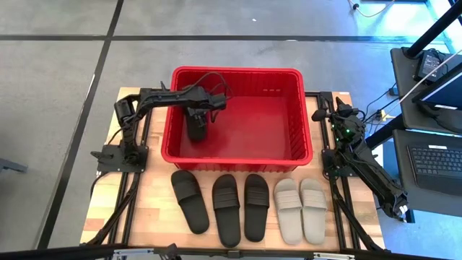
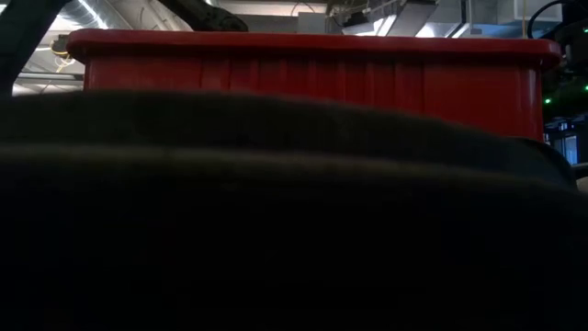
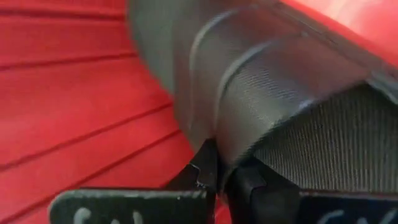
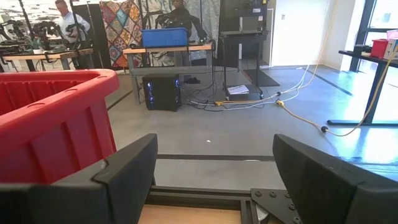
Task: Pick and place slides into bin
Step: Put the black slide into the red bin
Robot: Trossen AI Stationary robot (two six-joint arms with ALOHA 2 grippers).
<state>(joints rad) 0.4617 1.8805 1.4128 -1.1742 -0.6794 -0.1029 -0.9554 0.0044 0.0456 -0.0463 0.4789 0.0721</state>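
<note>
My left gripper (image 1: pixel 197 118) reaches down inside the red bin (image 1: pixel 238 74), near its left wall, and is shut on a black slide (image 1: pixel 196 131). That slide's ribbed strap fills the left wrist view (image 3: pixel 267 93). Three black slides (image 1: pixel 189 200) (image 1: pixel 227 208) (image 1: pixel 256 205) and two beige slides (image 1: pixel 289 209) (image 1: pixel 313 206) lie flat in a row on the table in front of the bin. My right gripper (image 4: pixel 214 162) is open and empty, held at the table's right side beside the bin's right wall (image 4: pixel 56 124). My left gripper pinches the edge of the black slide's wide strap (image 3: pixel 231 146) between its two fingers (image 3: pixel 205 171). The fingers come from above, pointing down into the bin. The slide hangs below them over the bin's red floor (image 3: pixel 74 124). Whether its lower end touches the floor, I cannot tell.
In the low view a black slide (image 2: pixel 276 230) close to the camera hides most of the table; the bin's front wall (image 2: pixel 312 69) shows above it. The right arm's base (image 1: pixel 390 191) stands at the table's right edge. Desks and people are in the room beyond.
</note>
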